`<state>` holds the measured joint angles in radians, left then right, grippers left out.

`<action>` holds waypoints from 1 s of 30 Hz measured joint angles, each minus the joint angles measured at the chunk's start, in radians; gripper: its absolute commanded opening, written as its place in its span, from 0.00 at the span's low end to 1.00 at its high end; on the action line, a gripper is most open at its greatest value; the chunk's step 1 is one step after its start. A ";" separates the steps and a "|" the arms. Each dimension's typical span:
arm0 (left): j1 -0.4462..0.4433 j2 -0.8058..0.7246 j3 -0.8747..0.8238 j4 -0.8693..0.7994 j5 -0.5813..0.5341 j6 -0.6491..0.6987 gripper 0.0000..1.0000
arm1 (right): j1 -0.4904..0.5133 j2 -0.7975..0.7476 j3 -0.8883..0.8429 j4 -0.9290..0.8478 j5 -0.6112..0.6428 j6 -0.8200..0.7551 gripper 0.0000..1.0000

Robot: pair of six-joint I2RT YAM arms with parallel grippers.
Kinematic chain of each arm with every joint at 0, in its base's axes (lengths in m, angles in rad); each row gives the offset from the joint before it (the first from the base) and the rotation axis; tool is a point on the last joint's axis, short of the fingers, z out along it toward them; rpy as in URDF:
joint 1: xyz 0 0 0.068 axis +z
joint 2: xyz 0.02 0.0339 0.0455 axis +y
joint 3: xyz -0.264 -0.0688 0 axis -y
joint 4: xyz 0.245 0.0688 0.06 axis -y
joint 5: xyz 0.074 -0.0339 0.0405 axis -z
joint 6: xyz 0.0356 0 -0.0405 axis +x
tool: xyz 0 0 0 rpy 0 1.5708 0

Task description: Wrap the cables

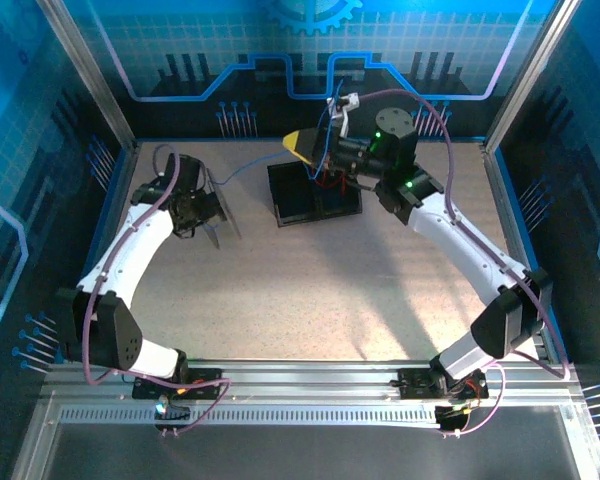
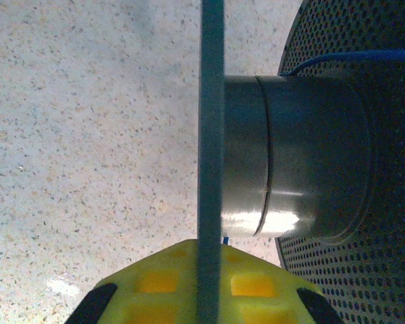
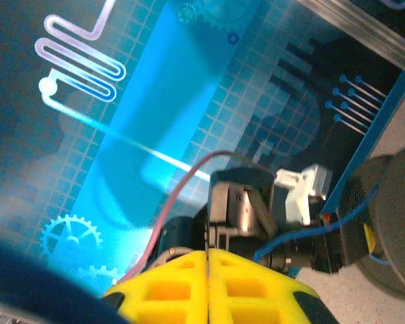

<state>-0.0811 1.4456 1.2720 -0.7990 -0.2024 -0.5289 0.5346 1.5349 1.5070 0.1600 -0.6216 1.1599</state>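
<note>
Tension on the blue cable (image 2: 351, 57), leaving the spool (image 2: 304, 169) at one o'clock, was judged to need an even pull; left gripper (image 2: 209, 287) was clamped on the spool's flange, right gripper (image 3: 208, 283) had jaws together near the blue cable, any pinch undeterminable.

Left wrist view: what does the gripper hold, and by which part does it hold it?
The left gripper holds the spool by its thin flange, which is pinched edge-on between the fingers.

Speckled beige table (image 1: 310, 300), black tray (image 1: 315, 205) ctr-back, blue cable (image 1: 248, 168) running left of it
</note>
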 measured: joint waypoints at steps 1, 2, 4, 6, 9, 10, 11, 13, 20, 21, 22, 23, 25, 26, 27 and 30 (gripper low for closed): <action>0.013 0.002 0.007 0.000 0.009 0.000 0.00 | 0.005 -0.009 -0.019 0.001 -0.001 -0.001 0.00; 0.031 0.006 0.016 0.000 0.020 -0.001 0.00 | 0.012 -0.019 -0.039 0.006 -0.001 -0.005 0.00; 0.056 0.014 0.029 0.001 0.037 -0.007 0.00 | 0.027 -0.034 -0.074 0.014 -0.002 -0.012 0.00; 0.077 0.030 0.045 0.000 0.053 -0.017 0.00 | 0.050 -0.047 -0.112 0.022 -0.007 -0.022 0.00; 0.107 0.056 0.061 0.009 0.096 -0.032 0.00 | 0.085 -0.071 -0.175 0.036 -0.017 -0.036 0.00; 0.117 0.063 0.063 0.013 0.109 -0.037 0.00 | 0.092 -0.079 -0.195 0.039 -0.018 -0.039 0.00; 0.133 0.071 0.063 0.019 0.127 -0.046 0.00 | 0.100 -0.093 -0.226 0.042 -0.017 -0.046 0.00; 0.161 0.082 0.063 0.023 0.166 -0.055 0.00 | 0.106 -0.120 -0.283 0.043 -0.014 -0.059 0.00; 0.239 0.096 0.065 0.030 0.312 -0.114 0.00 | 0.108 -0.231 -0.522 0.050 0.034 -0.088 0.00; 0.243 0.098 0.068 0.031 0.328 -0.124 0.00 | 0.108 -0.246 -0.557 0.051 0.045 -0.092 0.00; 0.248 0.099 0.068 0.035 0.348 -0.135 0.00 | 0.108 -0.257 -0.581 0.055 0.053 -0.093 0.00; 0.254 0.100 0.068 0.041 0.371 -0.148 0.00 | 0.107 -0.270 -0.612 0.062 0.066 -0.097 0.00; 0.266 0.100 0.068 0.049 0.413 -0.171 0.00 | 0.104 -0.293 -0.668 0.076 0.088 -0.103 0.00; 0.271 0.100 0.068 0.051 0.433 -0.180 0.00 | 0.101 -0.300 -0.694 0.082 0.097 -0.104 0.00; 0.275 0.100 0.068 0.056 0.451 -0.188 0.00 | 0.097 -0.306 -0.716 0.088 0.102 -0.105 0.00; 0.289 0.099 0.060 0.088 0.519 -0.218 0.00 | 0.074 -0.321 -0.771 0.103 0.120 -0.108 0.00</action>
<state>0.2077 1.5444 1.3315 -0.7113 0.3168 -0.7471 0.6083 1.2140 0.7357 0.2630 -0.5014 1.0523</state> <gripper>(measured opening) 0.074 0.073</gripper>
